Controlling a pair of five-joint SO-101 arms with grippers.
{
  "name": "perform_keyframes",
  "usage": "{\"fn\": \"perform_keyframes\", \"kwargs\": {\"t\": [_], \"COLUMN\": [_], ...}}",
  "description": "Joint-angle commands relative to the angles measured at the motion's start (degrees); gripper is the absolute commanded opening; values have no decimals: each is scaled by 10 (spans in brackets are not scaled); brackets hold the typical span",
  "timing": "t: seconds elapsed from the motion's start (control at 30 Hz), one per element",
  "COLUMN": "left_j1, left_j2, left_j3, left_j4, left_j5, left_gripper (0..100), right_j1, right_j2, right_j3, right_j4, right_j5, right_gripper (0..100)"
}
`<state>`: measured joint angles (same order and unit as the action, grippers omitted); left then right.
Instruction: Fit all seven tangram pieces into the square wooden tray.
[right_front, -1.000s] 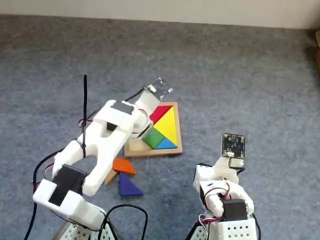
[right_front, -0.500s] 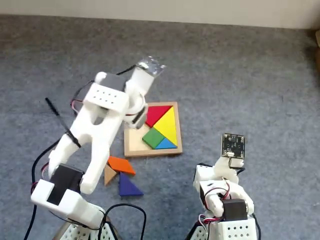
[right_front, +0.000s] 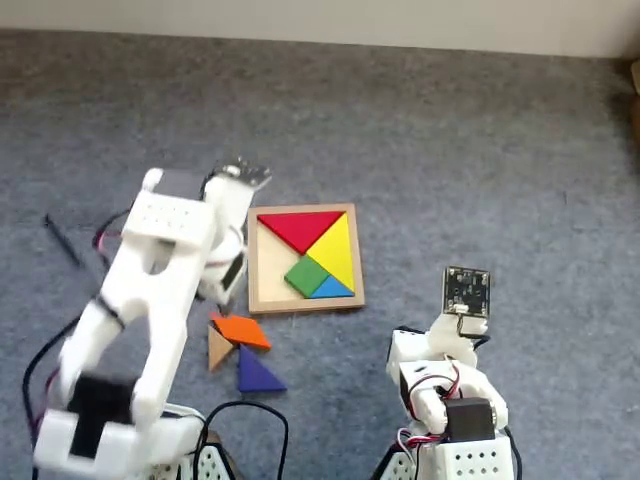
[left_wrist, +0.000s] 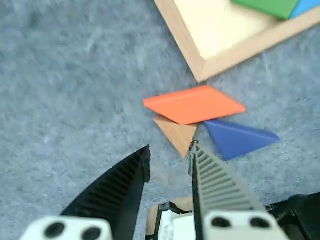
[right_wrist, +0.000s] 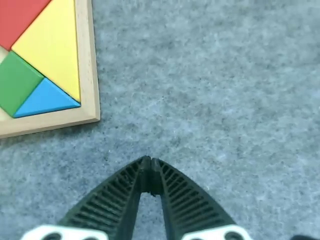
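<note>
Tangram pieces and their square wooden tray (right_front: 310, 304) lie on a grey-covered bench (right_front: 480, 150) between two white arms. At far left, the left arm (right_front: 150, 290) stretches up beside the tray. Its end effector (left_wrist: 169, 152) hangs over the bench with its fingers spread, holding nothing.

Just below the tray's left corner lie three loose pieces. A tan triangle (right_front: 218, 347) touches an orange parallelogram (right_front: 243, 331), and a dark blue triangle (right_front: 256, 372) sits just beside them.

Inside the tray, the left part is bare wood. A red triangle (right_front: 298, 228) fills the top, with a green square (right_front: 305, 275), a light blue triangle (right_front: 333, 288) and a yellow triangle (right_front: 338, 250) to the right.

At lower right, the right arm (right_front: 450, 395) is folded near its base. Its end effector (right_wrist: 150, 167) is pressed together and empty, near the tray's corner.
</note>
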<state>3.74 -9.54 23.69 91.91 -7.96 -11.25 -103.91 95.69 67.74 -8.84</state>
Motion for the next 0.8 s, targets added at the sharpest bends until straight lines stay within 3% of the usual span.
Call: {"fn": "perform_keyframes", "kwargs": {"t": [0.0,0.2,0.6,0.77], "left_j1": [-11,-45,-69,-63], "left_j2": [-168,-233,-74,-51], "left_j3": [132,215,291,283], "left_j4": [-54,-100,-266,-270], "left_j5": [47,71,72,73], "left_gripper": [184,245,245,242], "right_j1": [8,8,8,8], "right_j2": [0,0,0,0], "right_j3": [57,57,57,57], "right_j4": [-7,-7,-7,-7], "right_j5": [4,4,4,4], "right_gripper": [9,9,9,9]}}
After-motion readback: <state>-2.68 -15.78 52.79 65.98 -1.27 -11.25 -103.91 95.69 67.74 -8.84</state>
